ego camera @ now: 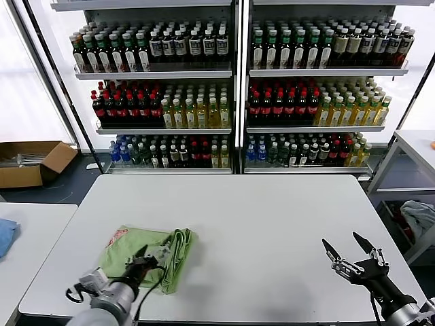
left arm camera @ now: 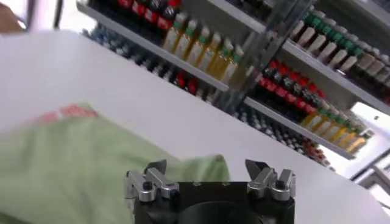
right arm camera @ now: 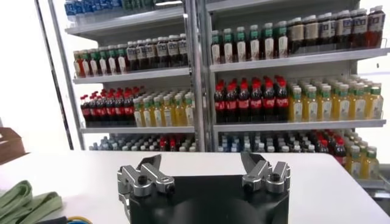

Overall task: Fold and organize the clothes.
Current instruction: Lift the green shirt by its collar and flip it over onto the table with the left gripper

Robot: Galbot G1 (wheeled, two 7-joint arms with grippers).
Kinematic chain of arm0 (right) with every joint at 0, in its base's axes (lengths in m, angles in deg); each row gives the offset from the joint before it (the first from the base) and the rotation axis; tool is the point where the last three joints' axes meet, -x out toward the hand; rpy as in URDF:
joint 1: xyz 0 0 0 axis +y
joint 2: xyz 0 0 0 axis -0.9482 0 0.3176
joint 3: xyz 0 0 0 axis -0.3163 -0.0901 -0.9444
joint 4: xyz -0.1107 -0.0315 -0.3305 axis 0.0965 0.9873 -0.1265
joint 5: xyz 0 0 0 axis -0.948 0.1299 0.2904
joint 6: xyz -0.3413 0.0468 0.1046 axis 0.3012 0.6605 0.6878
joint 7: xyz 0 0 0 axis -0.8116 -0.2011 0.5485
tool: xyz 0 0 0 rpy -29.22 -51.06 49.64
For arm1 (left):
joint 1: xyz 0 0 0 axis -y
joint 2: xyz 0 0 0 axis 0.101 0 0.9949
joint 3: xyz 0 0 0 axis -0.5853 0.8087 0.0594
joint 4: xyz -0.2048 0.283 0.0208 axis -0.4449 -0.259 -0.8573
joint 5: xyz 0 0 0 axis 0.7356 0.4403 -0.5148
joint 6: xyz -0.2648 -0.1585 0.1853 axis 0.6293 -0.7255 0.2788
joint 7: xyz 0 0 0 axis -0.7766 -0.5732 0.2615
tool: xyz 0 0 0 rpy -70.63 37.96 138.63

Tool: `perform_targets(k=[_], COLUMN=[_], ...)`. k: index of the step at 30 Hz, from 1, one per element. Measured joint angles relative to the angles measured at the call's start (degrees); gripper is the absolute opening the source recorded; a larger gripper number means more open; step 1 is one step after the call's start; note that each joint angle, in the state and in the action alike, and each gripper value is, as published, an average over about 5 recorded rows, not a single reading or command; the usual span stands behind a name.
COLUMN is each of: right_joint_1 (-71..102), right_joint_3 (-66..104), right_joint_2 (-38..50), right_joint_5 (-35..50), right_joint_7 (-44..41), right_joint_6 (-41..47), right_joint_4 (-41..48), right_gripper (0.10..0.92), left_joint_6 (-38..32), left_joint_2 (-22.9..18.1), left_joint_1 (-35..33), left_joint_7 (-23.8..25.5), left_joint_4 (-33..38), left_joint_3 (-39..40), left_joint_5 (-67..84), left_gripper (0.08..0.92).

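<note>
The green shirt point(ego camera: 146, 257) lies folded small on the table point(ego camera: 272, 224), near its front left edge. The left gripper point(ego camera: 155, 256) sits over it, fingers apart, holding nothing. The right gripper point(ego camera: 350, 251) waits far off, open too. Folding looks nearly done; tidying is left.

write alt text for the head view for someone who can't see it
A folded light green polo shirt lies near the front left of a white table, with the left gripper open just over it. The right gripper hangs open above the table's front right, and shelves of bottled drinks stand behind.
</note>
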Motion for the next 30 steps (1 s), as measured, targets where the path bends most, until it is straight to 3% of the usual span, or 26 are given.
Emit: perform_targets(k=[12, 30], right_joint_1=[0.38, 0.43], right_joint_3=[-0.87, -0.43], right_joint_2=[-0.42, -0.85], right_joint_5=[-1.13, -1.13], right_joint_7=[0.34, 0.58], right_joint_6=[-0.26, -0.15], right_joint_4=[-0.63, -0.67], right_gripper=[0.823, 0.823], left_joint_6=[-0.59, 0.00], left_joint_2=[7.15, 6.26], left_joint_1=[2.18, 3.04], left_joint_7=[9.11, 13.70], left_joint_4=[-11.49, -19.75], left_joint_3=[-12.04, -11.65], left_joint_5=[-4.02, -6.53], left_gripper=[0.823, 0.823])
